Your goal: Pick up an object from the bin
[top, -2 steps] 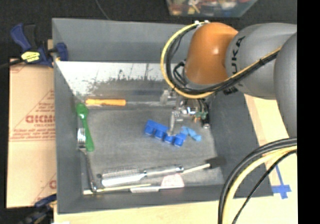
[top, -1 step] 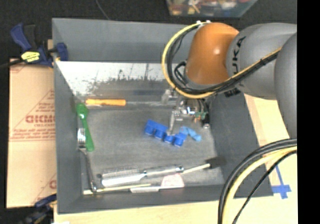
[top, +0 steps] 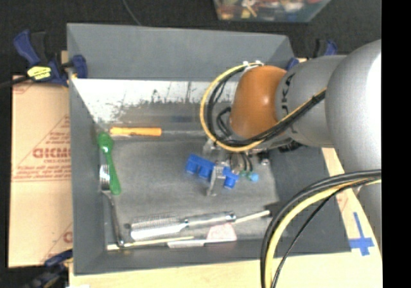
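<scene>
Just toward three o'clock of the bin's (top: 160,55) centre, the gripper (top: 217,182) sits low over a small blue plastic piece (top: 196,166), seemingly at the grasp step, whether parted or closed cannot be told, and next comes probably a small nudge left, before a close and a straight lift.

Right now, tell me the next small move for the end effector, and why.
Probably a short nudge toward the view's left, to centre on the blue plastic piece in the middle of the bin. The end effector sits at that piece's right end, most of the blue body lying to its left. The green tool and silver tools lie well apart.
</scene>
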### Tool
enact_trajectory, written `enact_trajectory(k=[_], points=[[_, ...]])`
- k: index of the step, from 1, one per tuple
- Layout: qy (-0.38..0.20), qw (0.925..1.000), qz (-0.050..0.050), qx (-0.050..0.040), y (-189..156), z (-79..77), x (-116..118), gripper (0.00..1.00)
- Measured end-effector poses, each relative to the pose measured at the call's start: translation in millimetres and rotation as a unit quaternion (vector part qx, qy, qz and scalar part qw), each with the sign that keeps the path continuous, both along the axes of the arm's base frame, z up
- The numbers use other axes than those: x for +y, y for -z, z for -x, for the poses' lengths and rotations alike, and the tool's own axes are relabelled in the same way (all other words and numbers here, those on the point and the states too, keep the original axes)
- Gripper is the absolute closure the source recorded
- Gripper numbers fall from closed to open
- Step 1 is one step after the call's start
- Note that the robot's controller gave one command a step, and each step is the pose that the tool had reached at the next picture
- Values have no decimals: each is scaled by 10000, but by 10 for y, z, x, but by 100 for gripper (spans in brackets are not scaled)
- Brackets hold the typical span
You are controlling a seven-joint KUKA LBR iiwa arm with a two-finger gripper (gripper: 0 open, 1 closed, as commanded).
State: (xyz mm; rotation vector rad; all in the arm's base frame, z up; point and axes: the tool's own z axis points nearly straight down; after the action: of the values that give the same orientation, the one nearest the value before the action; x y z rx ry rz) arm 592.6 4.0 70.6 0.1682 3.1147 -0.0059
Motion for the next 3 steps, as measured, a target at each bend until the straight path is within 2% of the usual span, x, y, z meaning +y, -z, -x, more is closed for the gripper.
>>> enact_trajectory(k=[1,3], points=[[626,9980,-29,-82,0,42,112,100],[619,9980,-27,-96,-78,38,106,100]])
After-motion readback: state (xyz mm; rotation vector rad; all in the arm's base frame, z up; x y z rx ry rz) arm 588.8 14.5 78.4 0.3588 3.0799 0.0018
